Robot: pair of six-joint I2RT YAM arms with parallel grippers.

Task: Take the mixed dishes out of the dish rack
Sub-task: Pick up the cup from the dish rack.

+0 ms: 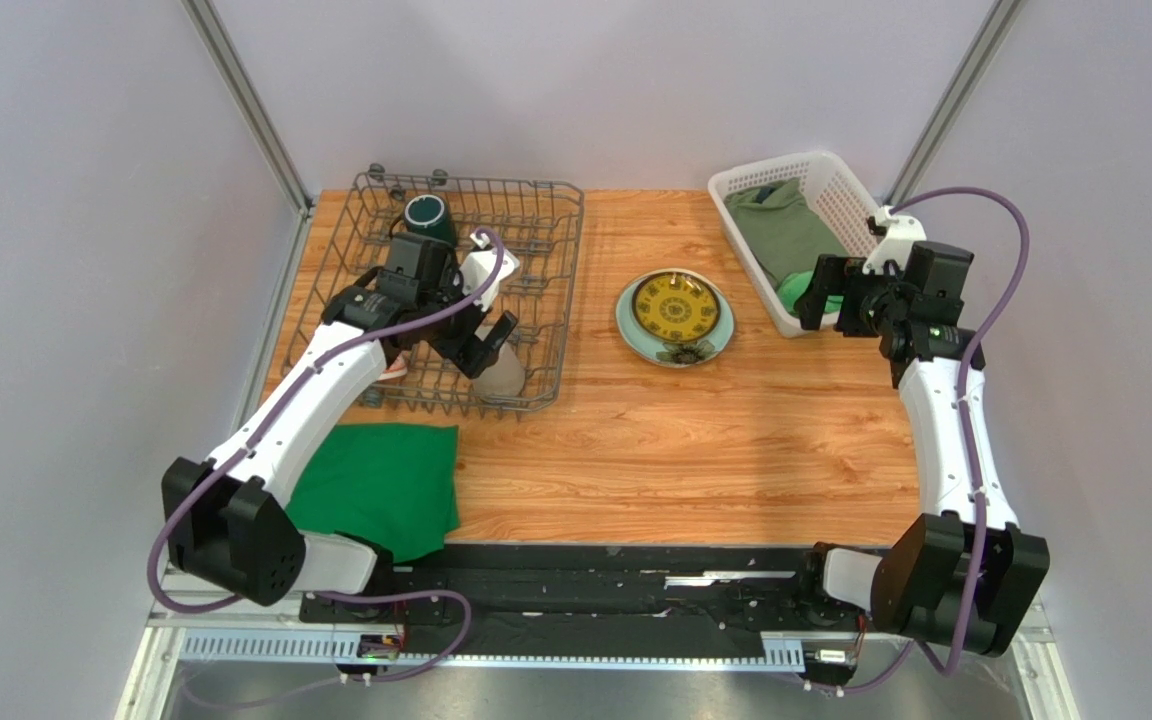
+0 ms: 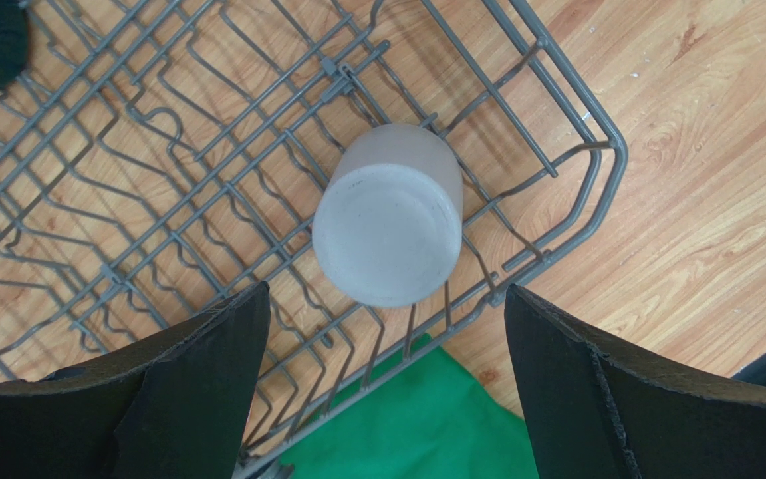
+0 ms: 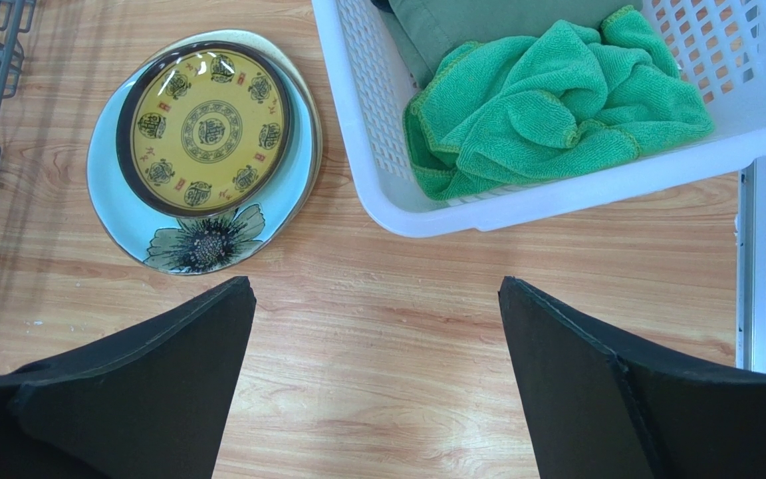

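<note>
the left gripper (image 2: 385, 294) sits closest in its wrist view, its two black fingers (image 2: 192, 389) spread wide apart and pinching nothing. between and beyond them the beige handleless cup (image 2: 387, 220) stands upside down, base up and a little tilted, among the tines in the near right corner of the dark grey wire dish rack (image 2: 619, 150). a bright green cloth (image 2: 417, 424) lies on the table just outside that corner. in the top view the left arm reaches over the rack's near half, and the dark green mug (image 1: 428, 218) rests in the rack's far part, well apart from the cup.

the right gripper (image 3: 376, 281) hovers over bare wooden table (image 3: 377, 379) with its fingers (image 3: 597, 389) also spread wide, holding nothing. ahead of it to the left, out of the rack, the yellow patterned plate (image 3: 207, 128) lies stacked on the pale teal plate (image 3: 112, 205), whose painted flower shows at the near edge. ahead to the right stands the white lattice basket (image 3: 357, 150), holding a crumpled green towel (image 3: 557, 100) and an olive cloth (image 3: 477, 20) behind it
</note>
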